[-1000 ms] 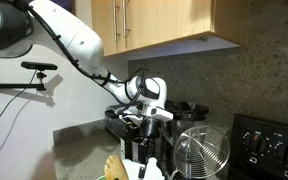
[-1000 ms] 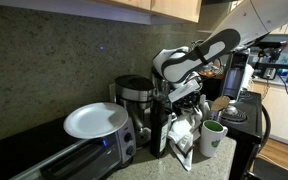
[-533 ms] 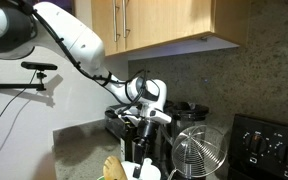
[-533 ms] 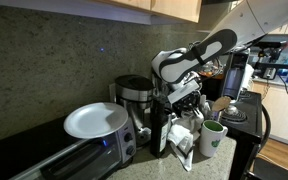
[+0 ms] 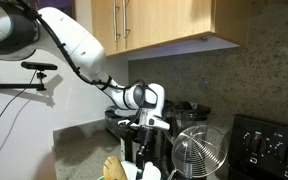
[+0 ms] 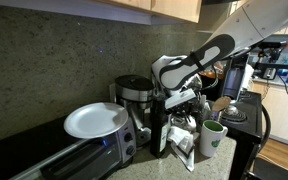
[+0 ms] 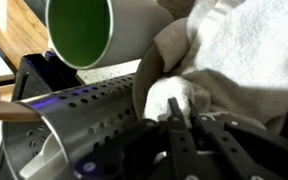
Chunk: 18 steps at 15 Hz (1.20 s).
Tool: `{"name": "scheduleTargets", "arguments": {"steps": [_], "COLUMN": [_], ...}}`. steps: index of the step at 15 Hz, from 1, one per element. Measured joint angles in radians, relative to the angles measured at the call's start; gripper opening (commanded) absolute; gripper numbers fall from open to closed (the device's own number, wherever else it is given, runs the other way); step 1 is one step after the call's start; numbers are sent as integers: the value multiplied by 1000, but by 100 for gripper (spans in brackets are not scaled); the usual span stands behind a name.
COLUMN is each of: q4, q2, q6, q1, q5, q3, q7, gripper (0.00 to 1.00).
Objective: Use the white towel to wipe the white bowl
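The white towel (image 7: 246, 48) lies crumpled next to a white mug with a green inside (image 7: 84, 35). In the wrist view my gripper (image 7: 174, 108) has its two fingers close together, pinched on a fold of the towel. In both exterior views the gripper (image 6: 180, 108) (image 5: 144, 128) points down in front of the coffee maker, with the towel (image 6: 184, 137) bunched under it beside the mug (image 6: 212, 138). I cannot make out a white bowl for certain; a white plate (image 6: 96, 121) lies on the toaster oven.
A black coffee maker (image 6: 134, 95) stands behind the gripper and a toaster oven (image 6: 54, 155) beside it. A wire basket (image 5: 202, 152) and a stove panel (image 5: 269, 145) stand close by. A yellow object (image 5: 112, 168) sits at the bottom edge. Cabinets hang overhead.
The gripper has sunk a little and shifted slightly sideways onto the towel. The mug, plate and appliances have not moved.
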Motion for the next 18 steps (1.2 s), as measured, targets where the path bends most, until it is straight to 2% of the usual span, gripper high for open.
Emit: {"name": "scheduleTargets", "arguments": {"steps": [4, 8, 11, 15, 18], "q4": [-33, -32, -19, 8, 10], "q2": [32, 36, 33, 29, 29], "q6": [134, 145, 105, -11, -33], "q1": [0, 0, 4, 14, 15], "q5": [2, 0, -9, -6, 23], "q3": [-6, -20, -31, -32, -25], "q7": [0, 1, 1, -4, -34], "gripper": [3, 3, 3, 3, 3]}}
